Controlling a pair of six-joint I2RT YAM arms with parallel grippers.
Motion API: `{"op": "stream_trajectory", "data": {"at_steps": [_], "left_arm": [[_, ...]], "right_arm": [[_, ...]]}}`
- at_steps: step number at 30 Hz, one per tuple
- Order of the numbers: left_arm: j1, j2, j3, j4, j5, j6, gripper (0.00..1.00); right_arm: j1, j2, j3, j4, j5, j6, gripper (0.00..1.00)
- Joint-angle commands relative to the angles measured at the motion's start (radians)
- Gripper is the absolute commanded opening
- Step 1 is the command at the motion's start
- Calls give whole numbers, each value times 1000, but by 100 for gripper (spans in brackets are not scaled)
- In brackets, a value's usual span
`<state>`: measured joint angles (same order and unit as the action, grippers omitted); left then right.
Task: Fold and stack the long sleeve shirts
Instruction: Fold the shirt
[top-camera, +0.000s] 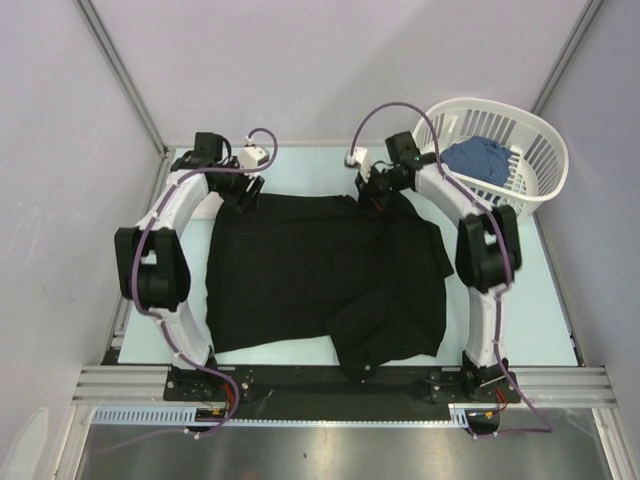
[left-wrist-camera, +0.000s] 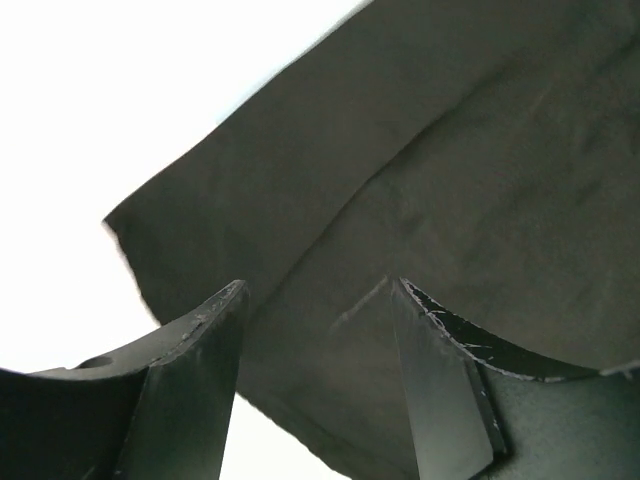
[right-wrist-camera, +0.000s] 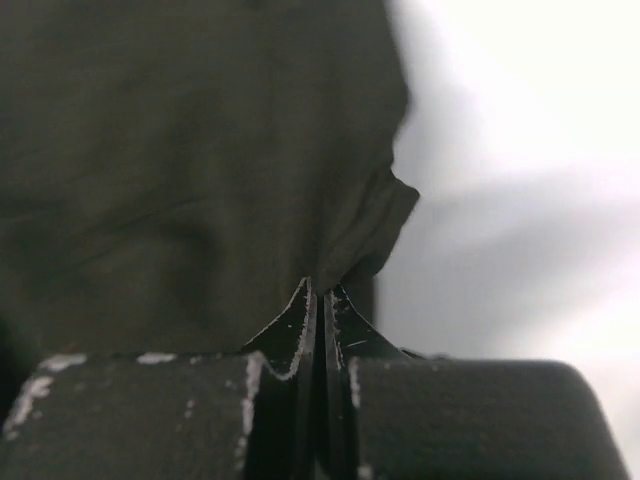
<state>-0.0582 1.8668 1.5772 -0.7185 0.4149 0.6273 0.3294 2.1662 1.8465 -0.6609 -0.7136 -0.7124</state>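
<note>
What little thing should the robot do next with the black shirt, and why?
Probably the left pincer should ease forward and shut on the edge of the soft black cloth shirt. Its jaws stand open with the cloth just beyond them, while the right pincer is shut on a fold of the shirt. With both holding, they could likely fold it.

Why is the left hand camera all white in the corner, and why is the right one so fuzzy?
Left wrist view: the background is blown out to blank white beside the plain black cloth shirt. Right wrist view: that shirt is out of focus; only the right gripper pinching it looks sharp.
</note>
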Motion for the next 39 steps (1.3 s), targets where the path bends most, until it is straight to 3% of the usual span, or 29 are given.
{"op": "stream_trajectory", "data": {"at_steps": [1, 4, 6, 8, 9, 10, 12, 15, 20, 27, 31, 39], "left_arm": [[6, -156, -72, 30, 21, -46, 64], [6, -239, -149, 25, 10, -37, 64], [6, -303, -212, 10, 1, -21, 64], [5, -342, -259, 8, -7, 6, 65], [4, -368, -299, 8, -13, 12, 65], [4, -374, -313, 8, -16, 20, 65], [4, -361, -319, 5, -16, 18, 65], [-5, -299, -264, -9, -15, 8, 65], [-71, -154, -140, -24, -16, 5, 66], [-137, 64, 32, -39, -60, -50, 68], [-141, 130, 76, -13, -119, -93, 69], [-187, 215, 69, -16, -208, -34, 70]], "right_arm": [[123, -322, -295, -141, 2, -217, 0], [207, -482, -515, -207, 22, -280, 0], [243, -576, -643, -259, 20, -337, 5], [290, -640, -731, -312, 35, -395, 18], [299, -696, -797, -321, 43, -410, 29], [296, -726, -819, -321, 45, -417, 50], [284, -761, -823, -316, 46, -394, 66], [192, -773, -749, -303, -18, -285, 68], [-2, -611, -494, -208, -96, 14, 66], [-35, -343, -320, -34, -76, 411, 67], [-13, -237, -282, 14, -49, 484, 71], [36, -88, -216, 17, 13, 485, 74]]}}
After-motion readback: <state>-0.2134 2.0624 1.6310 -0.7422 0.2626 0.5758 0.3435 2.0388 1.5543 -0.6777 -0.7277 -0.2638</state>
